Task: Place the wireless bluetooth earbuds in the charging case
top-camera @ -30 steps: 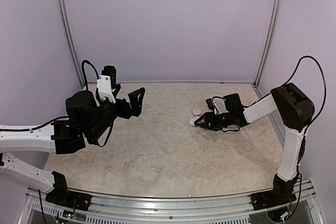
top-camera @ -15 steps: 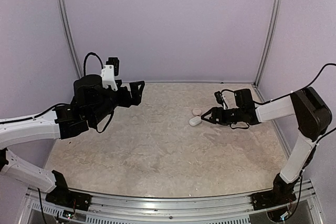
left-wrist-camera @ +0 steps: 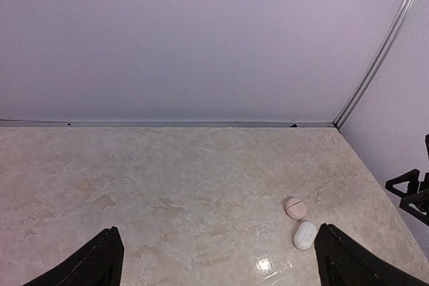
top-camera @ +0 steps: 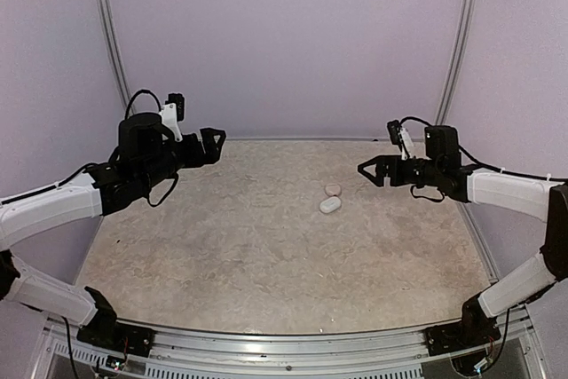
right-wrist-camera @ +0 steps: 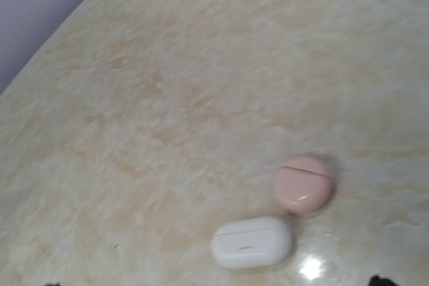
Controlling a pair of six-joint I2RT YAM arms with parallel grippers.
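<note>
Two charging cases lie shut side by side at mid-table: a round pink case [top-camera: 333,189] [left-wrist-camera: 295,208] [right-wrist-camera: 303,185] and a white oval case [top-camera: 330,205] [left-wrist-camera: 304,235] [right-wrist-camera: 253,242]. No earbuds show in any view. My right gripper [top-camera: 371,170] hovers open to the right of the cases, apart from them; only its fingertips peek in at the bottom of the right wrist view. My left gripper [top-camera: 211,141] [left-wrist-camera: 218,269] is open and empty, raised at the far left, well away from the cases.
The beige marbled table [top-camera: 266,246] is walled by pale purple panels with metal corner posts [top-camera: 455,51]. In the left wrist view the right gripper's finger [left-wrist-camera: 409,189] shows at the right edge.
My right gripper has opened wide and pulled back to the right and up from the cases. The left arm has dipped slightly and drawn back to the far left.
</note>
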